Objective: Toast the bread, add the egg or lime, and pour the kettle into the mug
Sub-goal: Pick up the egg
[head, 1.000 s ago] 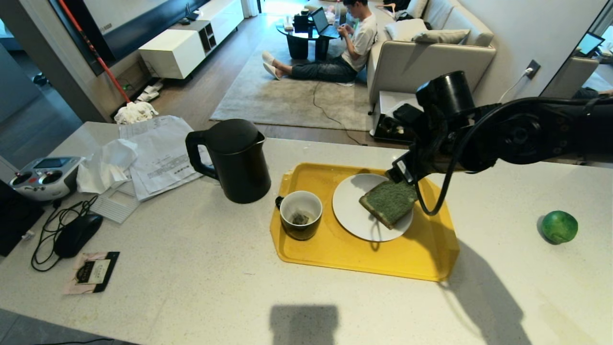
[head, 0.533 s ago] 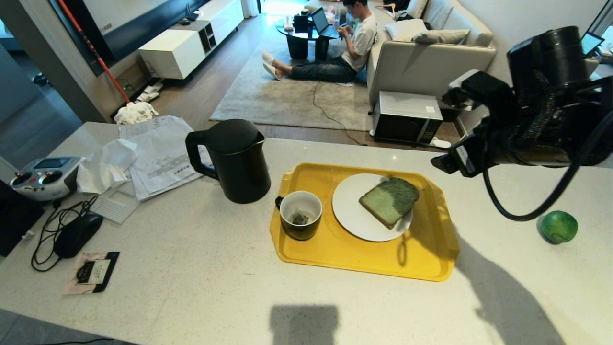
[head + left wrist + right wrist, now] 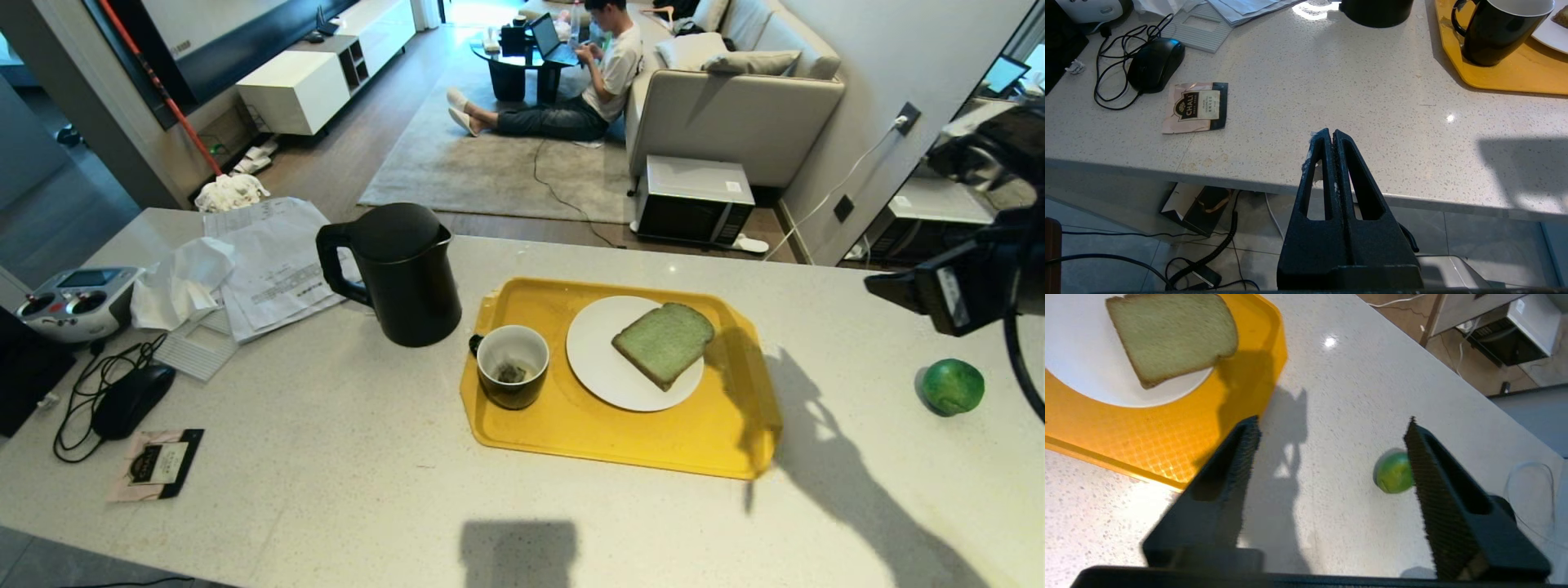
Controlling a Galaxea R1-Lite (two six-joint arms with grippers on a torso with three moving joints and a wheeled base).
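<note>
1. The bread [image 3: 663, 343] is laid flat on a white plate [image 3: 600, 367] on the yellow tray [image 3: 604, 441], with the mug [image 3: 513, 366] at its left.
2. The kettle [image 3: 400, 273] is placed on the tabletop [image 3: 326, 490], just left of the tray.
3. The lime [image 3: 953, 386] is seen far to the right, well apart from the tray.
4. The right tool [image 3: 1331, 433] is held open and empty above the tabletop, between tray and lime.
5. The left tool [image 3: 1331, 141] is kept closed, empty, at the near tabletop edge.

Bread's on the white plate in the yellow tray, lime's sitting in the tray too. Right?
Not quite. The bread is on the white plate in the yellow tray, but the lime lies on the bare counter, outside the tray. The head view shows it.
</note>
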